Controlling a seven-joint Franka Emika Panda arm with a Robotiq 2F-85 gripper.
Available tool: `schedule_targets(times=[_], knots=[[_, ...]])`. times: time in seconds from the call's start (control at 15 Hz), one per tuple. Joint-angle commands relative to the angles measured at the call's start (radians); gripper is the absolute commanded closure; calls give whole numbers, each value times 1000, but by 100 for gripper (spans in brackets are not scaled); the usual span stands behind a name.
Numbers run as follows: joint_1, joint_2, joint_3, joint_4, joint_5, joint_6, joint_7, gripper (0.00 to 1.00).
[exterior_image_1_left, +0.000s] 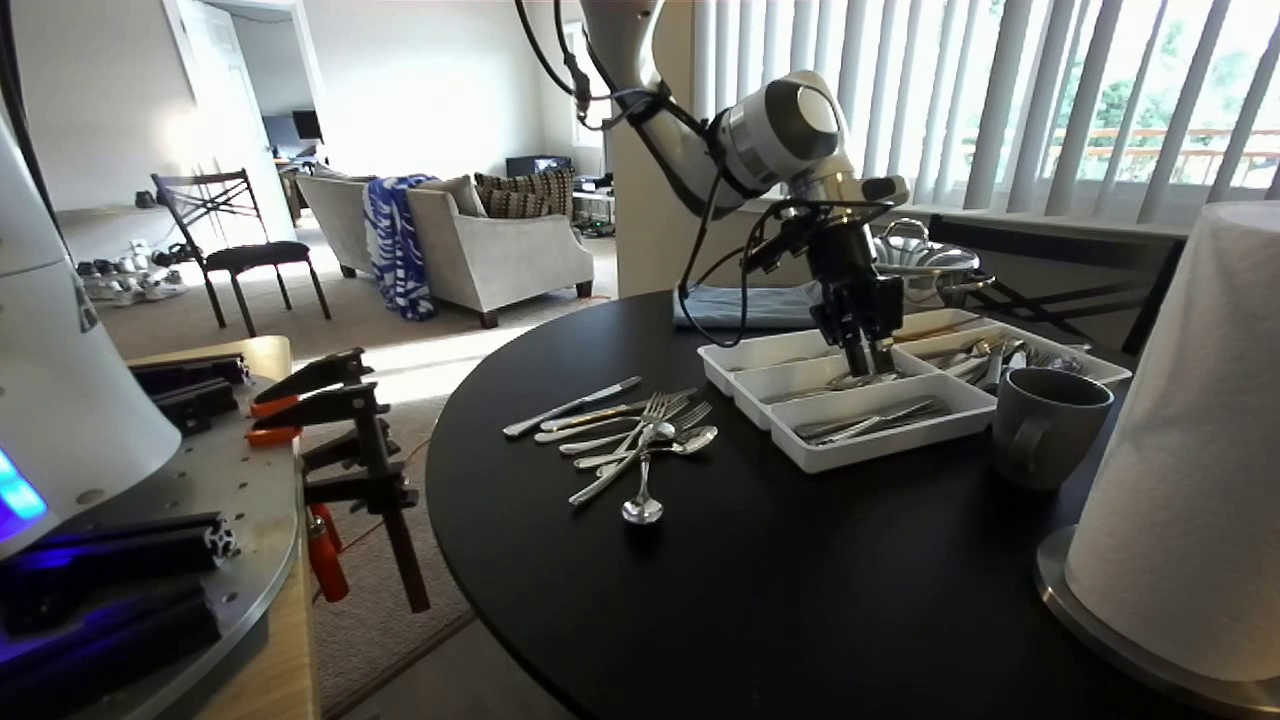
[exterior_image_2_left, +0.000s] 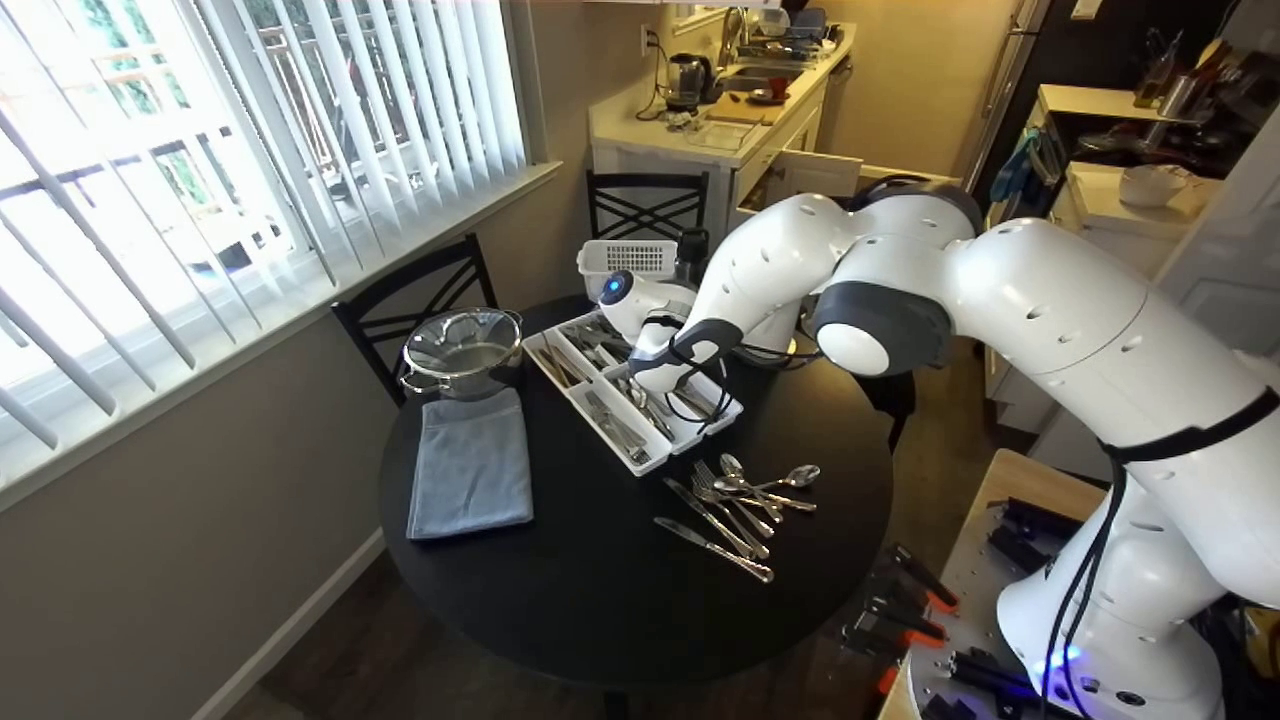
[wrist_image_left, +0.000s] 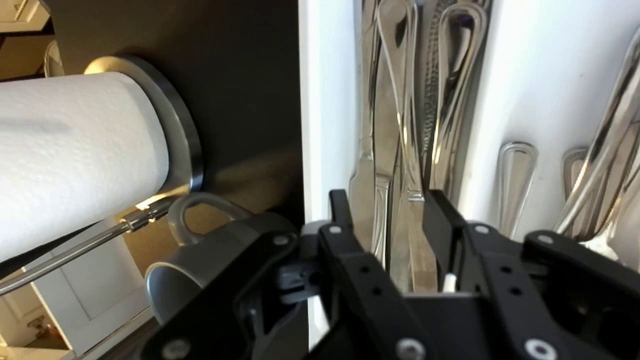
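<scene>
Spread claw set crosswise over the knives

The claw (wrist_image_left: 387, 202) hangs over the outer compartment of the tray (wrist_image_left: 325, 100), its fingers (wrist_image_left: 442, 225) apart with nothing visibly gripped between them. The knives (wrist_image_left: 422, 255) lie in that compartment, beyond the fingertips, and the wrist view frames them inside the gap. What seems to count most here is the crossing: the knives' long axis runs near to far in the wrist view, while the gap spans left to right, so there is a finger to either side of them. One knife lies closer to the right finger, its handle on the far side and its blade running back beneath the claw. Whether the fingertips touch any metal, or how high they stand over it, I cannot tell.

In an exterior view this compartment is the tray's near one, with the mug (exterior_image_1_left: 1060, 440) just beside it to the right. A loose pile (exterior_image_1_left: 655, 431) of cutlery lies to the left on the table (exterior_image_1_left: 800, 600), well apart from the claw; the knives in the tray are much nearer.
</scene>
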Motion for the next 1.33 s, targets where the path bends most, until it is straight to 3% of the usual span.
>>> schedule_targets(times=[0.0, 0.2, 0.33, 0.8, 1.13, 1.27], knots=[[20, -77, 9, -71, -41, -1, 15, 25], [11, -217, 82, -217, -17, 89, -35, 6], [6, -289, 125, -286, -12, 155, -58, 0], [-37, -475, 317, -578, 56, 395, -204, 0], [23, -426, 313, -663, 46, 449, -159, 0], [17, -406, 322, -686, 57, 472, -180, 0]])
